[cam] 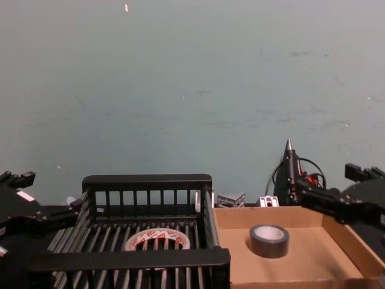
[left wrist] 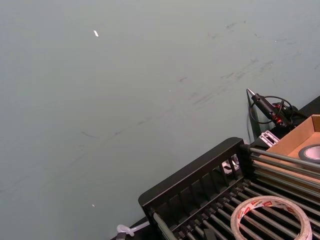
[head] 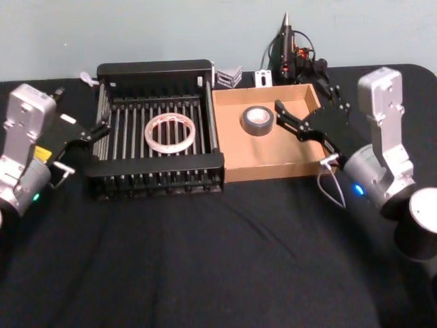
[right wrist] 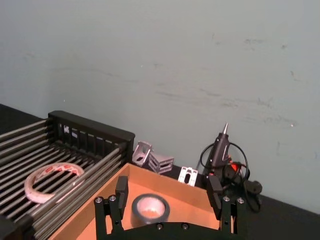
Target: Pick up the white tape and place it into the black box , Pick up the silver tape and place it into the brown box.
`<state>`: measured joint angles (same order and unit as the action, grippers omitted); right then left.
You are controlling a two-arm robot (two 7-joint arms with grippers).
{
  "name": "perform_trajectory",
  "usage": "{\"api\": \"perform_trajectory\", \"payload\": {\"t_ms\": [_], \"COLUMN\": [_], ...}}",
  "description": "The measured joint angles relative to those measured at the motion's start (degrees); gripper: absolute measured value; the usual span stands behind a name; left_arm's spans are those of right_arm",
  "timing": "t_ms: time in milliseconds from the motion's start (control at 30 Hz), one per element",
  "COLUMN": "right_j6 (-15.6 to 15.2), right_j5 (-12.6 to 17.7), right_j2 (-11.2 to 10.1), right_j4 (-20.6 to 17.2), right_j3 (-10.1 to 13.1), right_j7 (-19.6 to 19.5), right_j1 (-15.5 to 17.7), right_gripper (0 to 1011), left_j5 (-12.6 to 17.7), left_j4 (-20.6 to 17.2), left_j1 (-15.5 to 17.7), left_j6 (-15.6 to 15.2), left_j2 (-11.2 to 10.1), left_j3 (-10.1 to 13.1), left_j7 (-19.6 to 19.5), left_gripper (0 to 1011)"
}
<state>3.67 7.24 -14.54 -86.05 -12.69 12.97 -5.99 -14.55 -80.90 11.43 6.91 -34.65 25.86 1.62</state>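
Head view: the white tape (head: 169,133) lies flat on the slatted floor of the black box (head: 156,174), and the silver tape (head: 257,120) sits in the brown box (head: 273,167) beside it on the black worktop (head: 205,260). The right hand (head: 290,117) hangs over the brown box's right side, fingers spread and empty. The left hand (head: 99,128) rests at the black box's left wall; whether it is released or clenched cannot be told.

Left wrist view: the white tape's red print shows on the slats.

Right wrist view: the silver tape lies between the parted fingers (right wrist: 121,189), apparently untouched.

Chest view: both rolls rest in their boxes, a glue gun (cam: 289,171) behind.
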Motion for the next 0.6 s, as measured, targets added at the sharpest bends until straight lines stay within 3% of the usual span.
{"api": "perform_trajectory", "payload": {"t_ms": [600], "right_j6": [0.17], "right_j5": [-0.84], "right_j2": [0.74], "right_j4": [0.58], "right_j3": [0.61], "right_j7": [0.03], "right_j1": [1.71], "right_gripper": [1003], "left_j5": [0.00], "left_j4": [0.00], "left_j1": [0.00], "left_j6": [0.00], "left_j2": [0.00], "left_j3": [0.00], "left_j7": [0.00], "left_gripper": [1001]}}
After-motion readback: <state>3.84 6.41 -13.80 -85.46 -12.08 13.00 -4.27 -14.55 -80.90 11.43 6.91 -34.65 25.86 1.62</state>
